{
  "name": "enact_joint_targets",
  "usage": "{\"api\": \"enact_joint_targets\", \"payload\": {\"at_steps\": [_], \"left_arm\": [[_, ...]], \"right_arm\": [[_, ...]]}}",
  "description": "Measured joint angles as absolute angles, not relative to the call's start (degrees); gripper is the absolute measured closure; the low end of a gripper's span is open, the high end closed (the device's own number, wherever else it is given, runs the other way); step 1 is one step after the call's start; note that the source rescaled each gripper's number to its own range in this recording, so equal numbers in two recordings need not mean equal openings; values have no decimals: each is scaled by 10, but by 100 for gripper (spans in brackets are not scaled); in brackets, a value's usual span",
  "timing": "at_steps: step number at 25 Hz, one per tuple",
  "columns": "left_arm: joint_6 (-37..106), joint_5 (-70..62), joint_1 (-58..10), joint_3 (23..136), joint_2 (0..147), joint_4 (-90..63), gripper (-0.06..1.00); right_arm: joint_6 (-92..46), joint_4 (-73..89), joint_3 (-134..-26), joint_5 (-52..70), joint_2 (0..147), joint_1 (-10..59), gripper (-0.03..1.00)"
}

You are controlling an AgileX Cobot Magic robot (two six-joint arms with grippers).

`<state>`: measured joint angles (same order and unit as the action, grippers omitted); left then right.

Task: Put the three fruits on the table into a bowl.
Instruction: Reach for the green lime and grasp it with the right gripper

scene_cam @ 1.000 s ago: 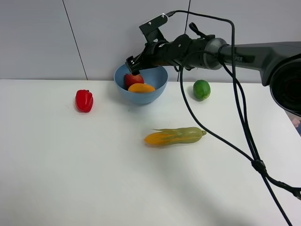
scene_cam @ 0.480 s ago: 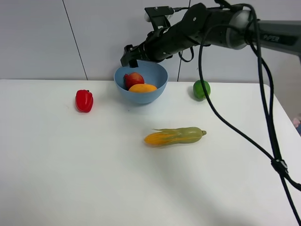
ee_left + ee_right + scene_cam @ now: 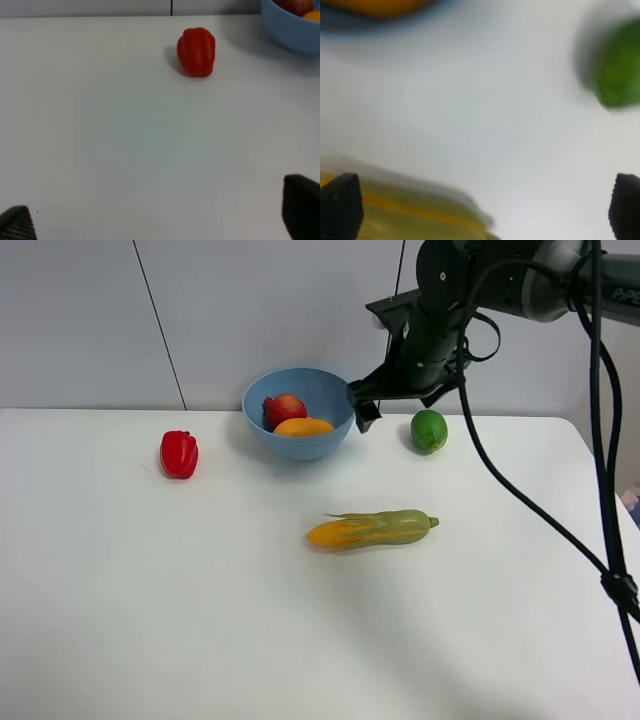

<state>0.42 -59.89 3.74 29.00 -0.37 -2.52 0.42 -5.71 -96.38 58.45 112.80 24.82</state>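
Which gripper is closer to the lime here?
Right. The right gripper hangs by the bowl, just short of the lime; the left gripper is farther, on the near side of the pepper.

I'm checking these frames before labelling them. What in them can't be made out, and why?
1. Right wrist view: blur smears the lime and corn cob; no surface detail.
2. Left wrist view: the frame edge cuts off the bowl; its contents barely show.
3. High view: the bowl's wall hides the undersides of the pomegranate and mango.
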Motion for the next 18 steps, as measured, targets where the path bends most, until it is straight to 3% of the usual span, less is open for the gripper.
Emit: {"api": "enact_joint_targets", "payload": {"at_steps": [7, 18], "left_arm": [[4, -599, 37, 290, -4, -25, -5], [4, -599, 37, 290, -4, -25, -5]], "right_arm": [[29, -60, -964, 610, 1128, 186, -1], [71, -65, -909, 487, 1128, 126, -1]]}}
